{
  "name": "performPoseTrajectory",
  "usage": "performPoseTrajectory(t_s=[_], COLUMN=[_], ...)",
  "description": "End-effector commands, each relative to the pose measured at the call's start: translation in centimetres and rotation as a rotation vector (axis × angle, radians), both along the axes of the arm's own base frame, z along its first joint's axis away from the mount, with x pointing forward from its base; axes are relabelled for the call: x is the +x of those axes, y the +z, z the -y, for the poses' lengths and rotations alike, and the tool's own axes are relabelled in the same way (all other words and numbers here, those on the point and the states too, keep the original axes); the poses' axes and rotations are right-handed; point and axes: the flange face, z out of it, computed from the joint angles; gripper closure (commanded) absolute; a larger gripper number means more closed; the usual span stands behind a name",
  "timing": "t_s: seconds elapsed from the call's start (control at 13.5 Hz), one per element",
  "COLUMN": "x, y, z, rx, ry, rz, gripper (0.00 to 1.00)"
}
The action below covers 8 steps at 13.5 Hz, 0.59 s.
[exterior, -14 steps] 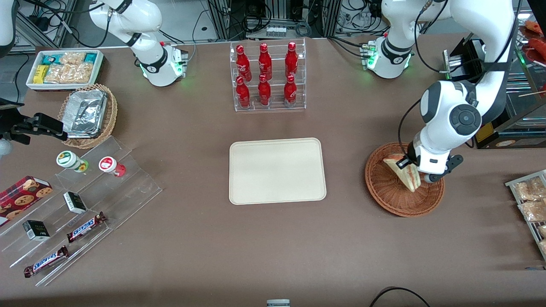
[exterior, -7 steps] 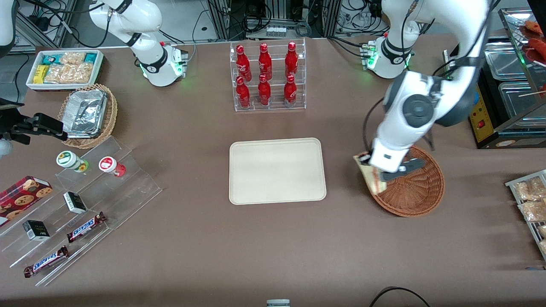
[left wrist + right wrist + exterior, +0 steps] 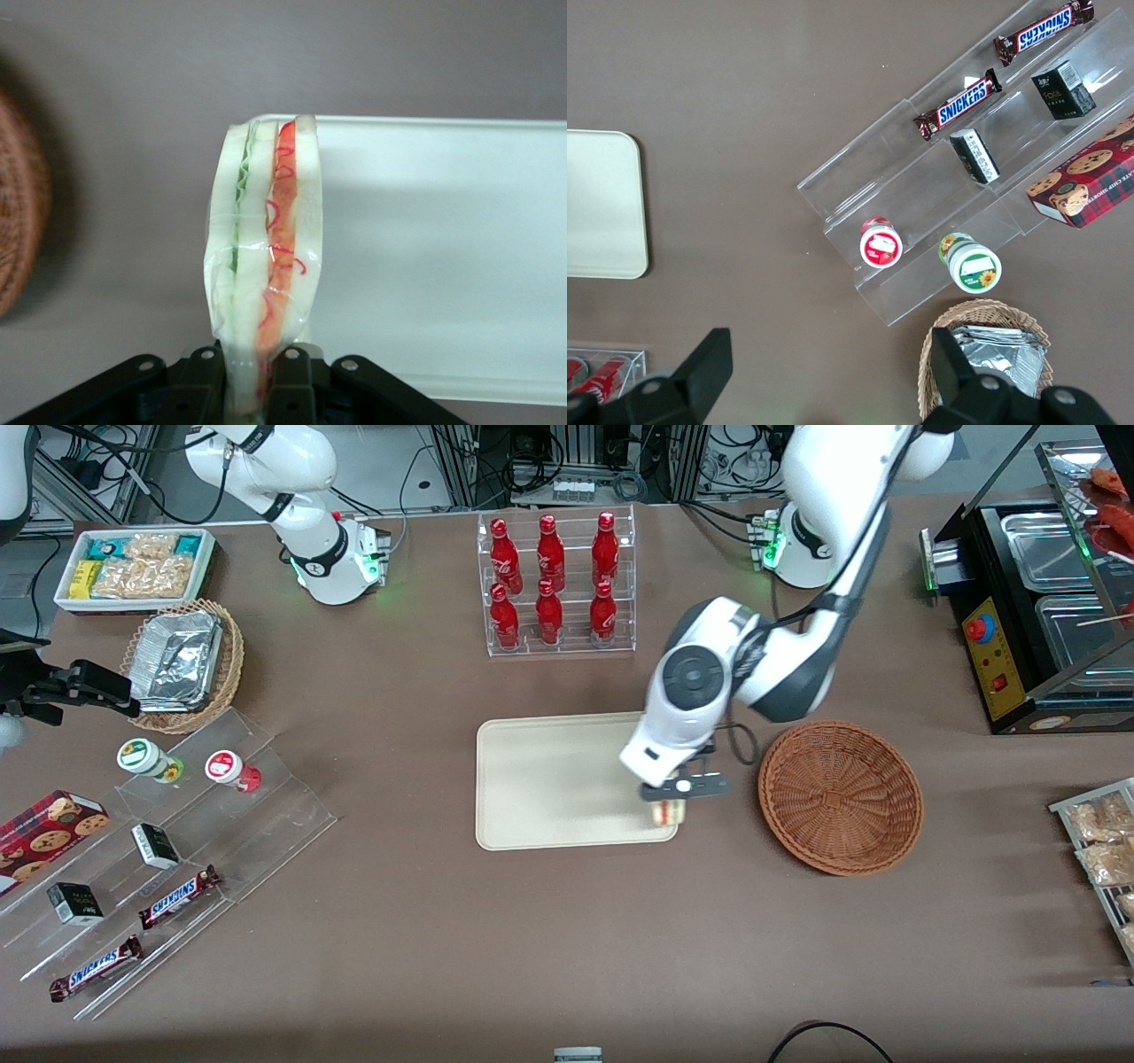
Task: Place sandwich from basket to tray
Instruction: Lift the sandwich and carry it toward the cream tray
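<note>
The tool (image 3: 671,797) is clamped on the wrapped triangular sandwich (image 3: 264,266), above the smooth tray (image 3: 549,779) corner nearest the wicker basket (image 3: 840,797).

a brown tabletop (image 3: 425,957) fills the front view, matte and evenly lit, with soft shadows under what stands on it. past its edge farthest from the front camera, metal rack frames (image 3: 567,460) carry tangled black cables (image 3: 735,465) and a power strip (image 3: 576,489). at the working arm's end stands a black appliance (image 3: 1019,646) with steel pans (image 3: 1045,536), a red knob and a red switch. a black cable (image 3: 824,1036) loops at the tabletop's nearest edge
</note>
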Motion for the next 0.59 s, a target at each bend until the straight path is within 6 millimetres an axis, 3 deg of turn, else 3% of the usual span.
performPoseTrajectory(t_s=[0.0,0.3,0.52], x=[0.1,-1.9,-1.5], y=[-1.3,-3.2,-4.5], z=[4.4,8.8,9.7], rx=[-0.020,-0.044,-0.044], ry=[-0.055,-0.063,-0.010], rz=[-0.022,-0.045,-0.048], gripper=[1.00,1.00,1.00])
